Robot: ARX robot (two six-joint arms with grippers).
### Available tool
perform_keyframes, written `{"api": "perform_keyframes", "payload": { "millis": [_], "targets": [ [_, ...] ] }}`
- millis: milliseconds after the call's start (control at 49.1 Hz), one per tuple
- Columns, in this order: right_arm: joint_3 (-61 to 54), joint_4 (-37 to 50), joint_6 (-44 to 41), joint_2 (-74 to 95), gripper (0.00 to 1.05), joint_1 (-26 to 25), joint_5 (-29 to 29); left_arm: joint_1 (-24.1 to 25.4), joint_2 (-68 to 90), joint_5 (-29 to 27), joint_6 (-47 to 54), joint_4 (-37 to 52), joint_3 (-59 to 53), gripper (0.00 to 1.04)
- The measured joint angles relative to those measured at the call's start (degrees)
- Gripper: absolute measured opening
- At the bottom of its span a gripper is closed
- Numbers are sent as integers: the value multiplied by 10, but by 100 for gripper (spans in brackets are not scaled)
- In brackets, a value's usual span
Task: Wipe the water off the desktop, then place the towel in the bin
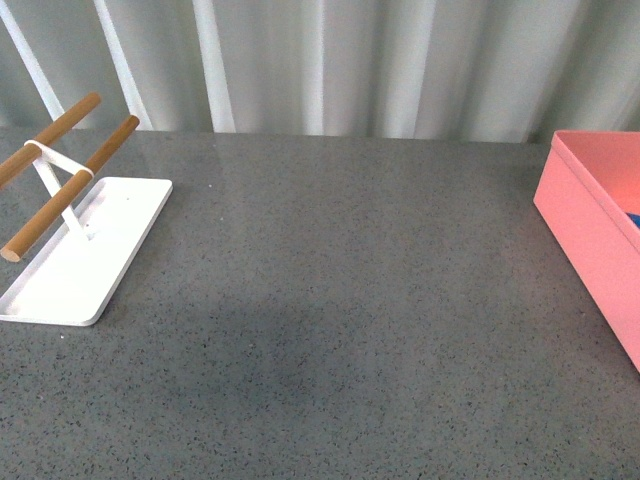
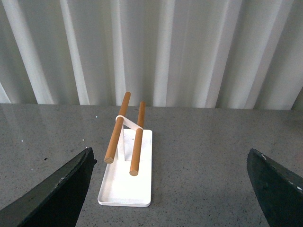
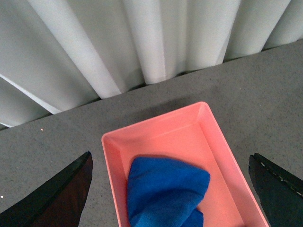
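Note:
The blue towel (image 3: pixel 163 191) lies bunched inside the salmon-pink bin (image 3: pixel 210 130). In the front view the bin (image 1: pixel 590 225) stands at the right edge of the speckled grey desktop (image 1: pixel 330 300), with a sliver of towel (image 1: pixel 634 215) showing over its rim. My right gripper (image 3: pixel 170 189) is open and empty above the bin, one finger on either side of it. My left gripper (image 2: pixel 173 189) is open and empty above the desktop (image 2: pixel 203 156), facing the white tray. Neither arm shows in the front view.
A flat white tray (image 1: pixel 85 255) with two wooden rods (image 1: pixel 70 185) stands at the left of the desktop; it also shows in the left wrist view (image 2: pixel 128 182). A pleated white curtain (image 1: pixel 330 60) hangs behind the desktop's far edge.

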Motion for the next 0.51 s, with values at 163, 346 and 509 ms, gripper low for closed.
{"api": "perform_keyframes", "payload": {
  "millis": [163,346,509],
  "targets": [
    [-46,-10,-7,3,98,-3,-1,0,0,0,0,0,0,98],
    [-71,81,-8,-24,98,7,1,0,0,0,0,0,0,98],
    [-161,263,-56,-152,97,52,0,0,0,0,0,0,0,98]
  ]
}}
